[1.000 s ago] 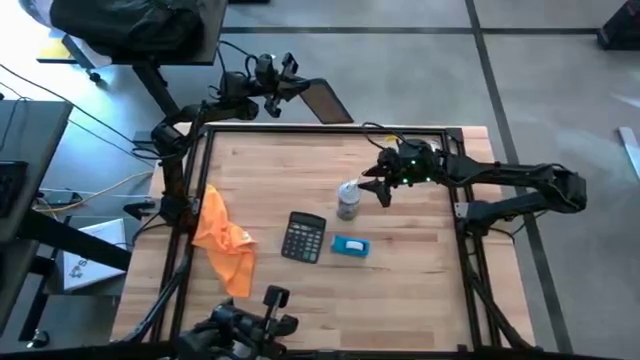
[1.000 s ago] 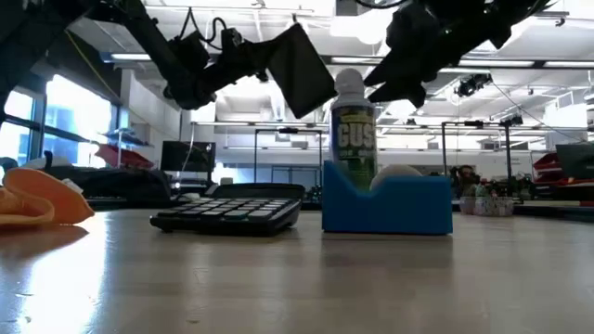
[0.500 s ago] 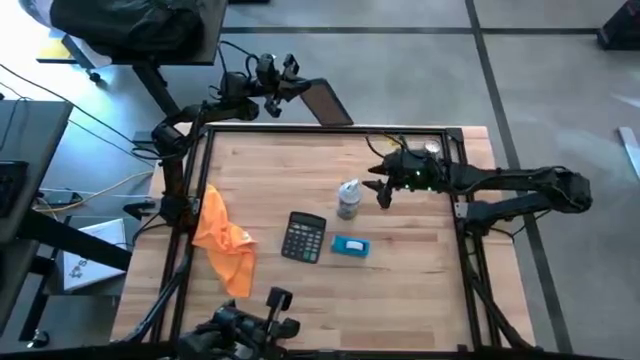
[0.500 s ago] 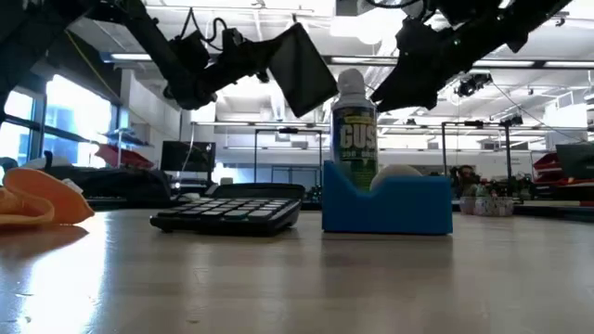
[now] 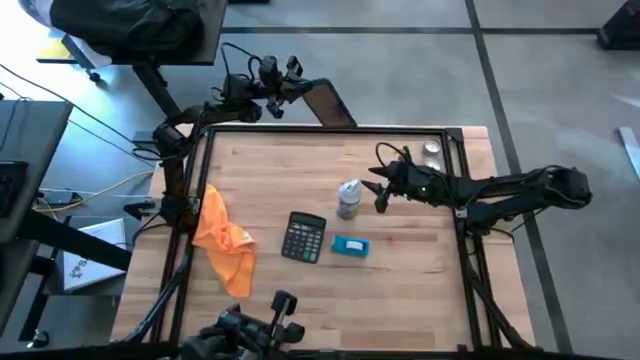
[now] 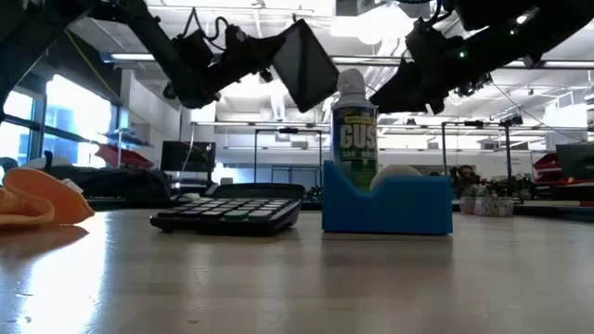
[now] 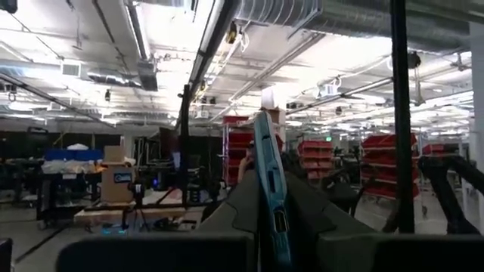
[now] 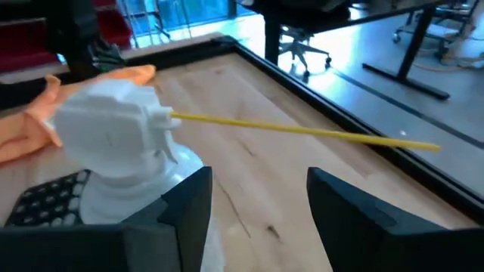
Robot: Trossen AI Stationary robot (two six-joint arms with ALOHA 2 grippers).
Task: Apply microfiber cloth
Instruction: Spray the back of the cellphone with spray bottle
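Two arms are in play above a wooden table (image 5: 400,290). Toward the upper left of the high view, beyond the table's far edge, the left gripper (image 5: 298,88) holds a flat tablet-like slab (image 5: 328,102) clamped between its fingers; in the left wrist view the slab (image 7: 269,198) shows edge-on with a teal rim, pinched between the two dark fingers (image 7: 234,211). In the low view the same slab (image 6: 304,63) hangs tilted in the upper middle of the frame.

At centre right of the high view, the right gripper (image 5: 379,187) sits just beside a spray can (image 5: 348,199) with a white nozzle, its fingers spread apart and gripping nothing. The right wrist view shows the white nozzle (image 8: 113,136) close ahead on the frame's left, a thin yellow straw (image 8: 302,130) running out from it, and the parted fingers (image 8: 348,211) with bare table between them.

Over at the left of the high view, the microfiber cloth (image 5: 222,239) lies crumpled on the table near its left edge, well apart from both grippers; in the low view it (image 6: 37,206) shows at the far left. A black calculator (image 5: 303,237) lies in the middle, with a small blue tape dispenser just beside it on the right, below the can.
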